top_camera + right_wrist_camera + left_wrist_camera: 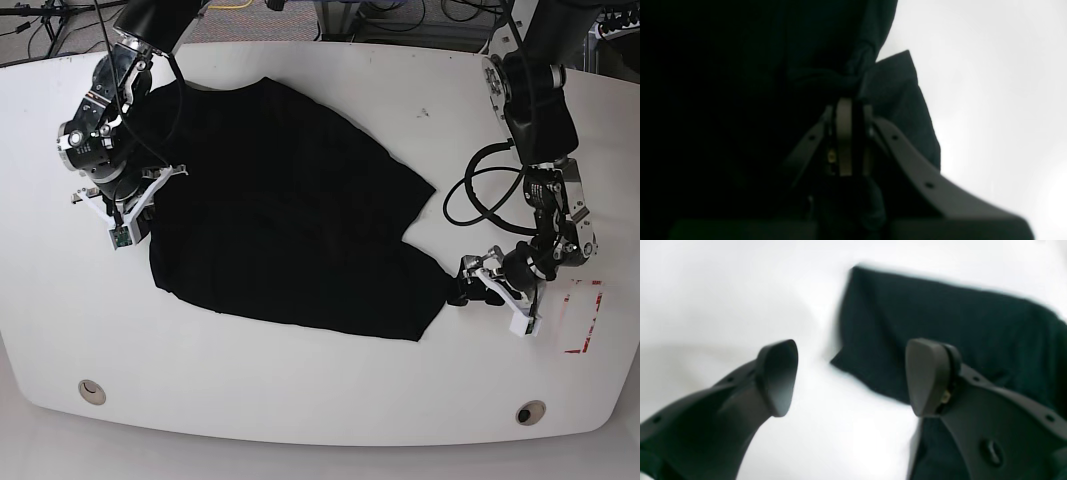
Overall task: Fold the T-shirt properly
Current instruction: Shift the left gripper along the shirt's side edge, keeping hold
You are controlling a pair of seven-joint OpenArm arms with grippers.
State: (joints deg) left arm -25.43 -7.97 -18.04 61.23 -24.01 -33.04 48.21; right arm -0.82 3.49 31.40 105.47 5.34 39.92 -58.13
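Across the white surface (330, 400) the T-shirt (280, 220) is lying half-folded, the right gripper (850, 110) pinching its edge with closed jaws, the left gripper (850, 376) hanging open-jawed over a corner it probably needs to grasp next.

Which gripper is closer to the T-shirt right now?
Right. The right gripper is shut on the T-shirt at its edge; the left gripper hangs open just beside the opposite edge, holding nothing.
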